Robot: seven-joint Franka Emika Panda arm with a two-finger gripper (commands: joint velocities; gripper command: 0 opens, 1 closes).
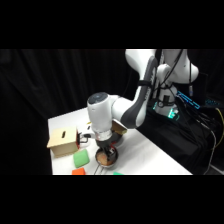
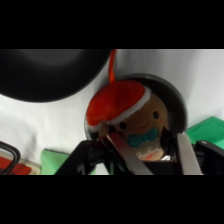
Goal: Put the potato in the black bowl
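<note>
We see the gripper (image 1: 104, 148) low over a dark-rimmed bowl (image 1: 113, 160) near the table's (image 1: 150, 157) front edge. The arm comes down on it from the upper right.

In the wrist view that bowl (image 2: 179, 102) holds a gingerbread toy (image 2: 142, 122) with a red hat and a teal bow. It lies tilted, head toward the picture's upper left. The gripper (image 2: 156, 156) is parted, with its fingers (image 2: 187, 152) on either side of the toy's lower body. We see a dark gap beside the right-hand finger, so it looks spread and not clamped. We cannot tell whether the other finger touches the toy.

The black bowl (image 2: 45, 75) fills the wrist view's upper left, close beside the toy's bowl. We cannot tell whether their rims touch. What shows of its inside is plain black.

We cannot tell where the potato is. The only tan thing we see in either bowl is the toy.

In the side view, left of the gripper, stands a wooden box (image 1: 62, 141). In front of it lie a green block (image 1: 80, 159) and an orange block (image 1: 78, 171) at the picture's bottom edge. Green shapes also show at the wrist view's lower left and right edges.
</note>
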